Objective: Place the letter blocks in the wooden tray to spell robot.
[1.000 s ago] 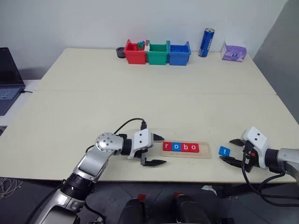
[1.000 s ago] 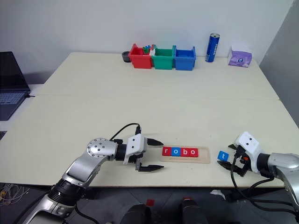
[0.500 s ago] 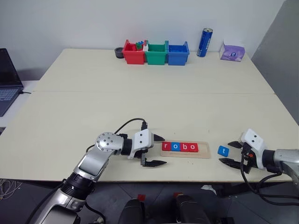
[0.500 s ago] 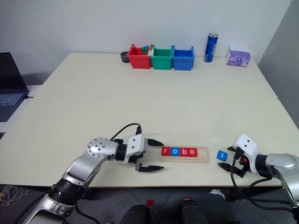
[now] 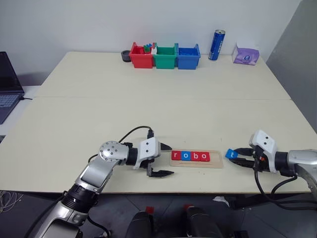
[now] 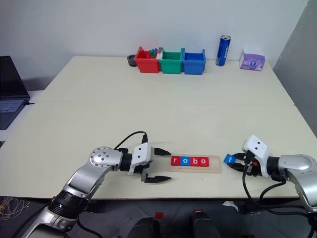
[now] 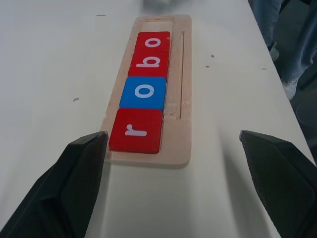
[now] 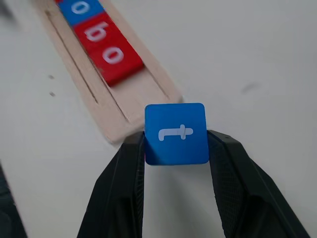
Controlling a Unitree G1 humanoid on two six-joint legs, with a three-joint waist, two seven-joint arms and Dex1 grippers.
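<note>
A long, narrow strip of pale wood with a shallow groove, the wooden tray (image 5: 197, 158), lies flat near the front edge of the smooth cream tabletop (image 5: 158, 104). In it sit four small flat square tiles, edge to edge from its left end: a red "r" tile (image 7: 136, 130), a blue "o" tile (image 7: 144, 92), a red "b" tile (image 7: 150, 62) and a red "o" tile (image 7: 153, 41), each with a glossy face and a white lowercase letter. The slot at the tray's right end is bare wood. Just right of that end, the right hand (image 5: 234, 156) is clamped on the fifth piece, a blue "t" tile (image 8: 176, 134), its two black, finely ribbed fingers (image 8: 130, 168) pressing the tile's opposite edges and holding it above the tabletop, apart from the tray. The left hand (image 5: 166, 159) rests just beside the tray's left end with its tapered black fingers (image 7: 79, 168) spread wide, grasping nothing. At the far edge stand red, green and blue plastic bins (image 5: 166, 56), a tall blue metal can (image 5: 217, 44) and a purple tissue pack (image 5: 246, 53).
</note>
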